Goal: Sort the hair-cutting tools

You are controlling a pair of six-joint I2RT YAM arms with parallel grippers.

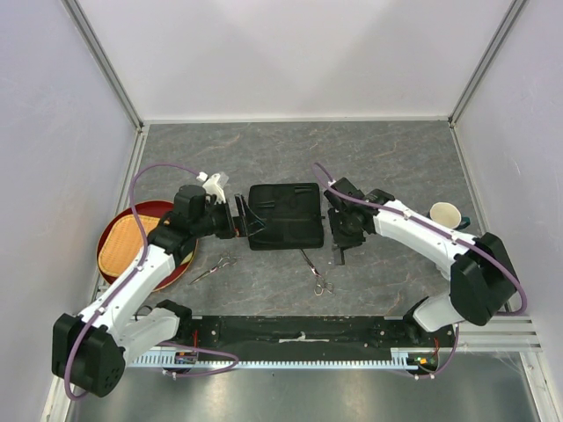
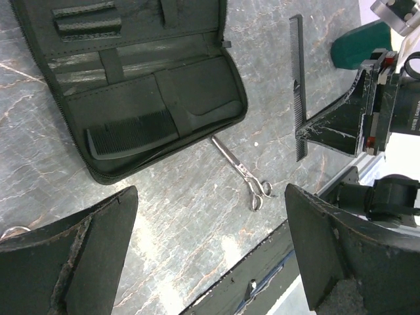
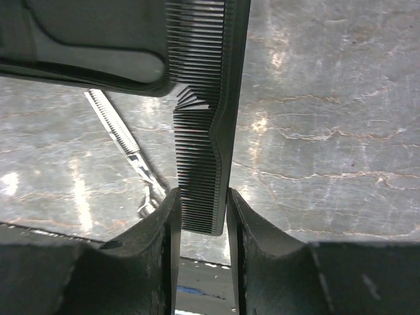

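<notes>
Hair-cutting tools lie in and around the open black case (image 1: pixel 290 220) at the middle of the worktop (image 1: pixel 396 149). The straight comb (image 3: pixel 205 164) is pinched at one end between the right jaws, just beside the case's right edge. It runs lengthwise from the jaws toward the right wrist camera, with a small kink in its teeth partway along. Whether it rests on the worktop or hangs just above it cannot be told. The handled comb (image 2: pixel 131 131) sits tucked in a pocket of the case, teeth showing. The near scissors (image 1: pixel 318 274) lie closed on the worktop just in front of the case, blades toward it and finger rings toward the arm bases. The left scissors (image 1: pixel 214 268) lie between the case's near left corner and the red tray (image 1: pixel 154 209). The left jaws are spread wide with nothing between them, at the case's left edge; one of the fingers (image 2: pixel 72 256) fills a lower corner of the left wrist view. A pale cup (image 1: pixel 445 214) stands well to the right, beside the right arm
</notes>
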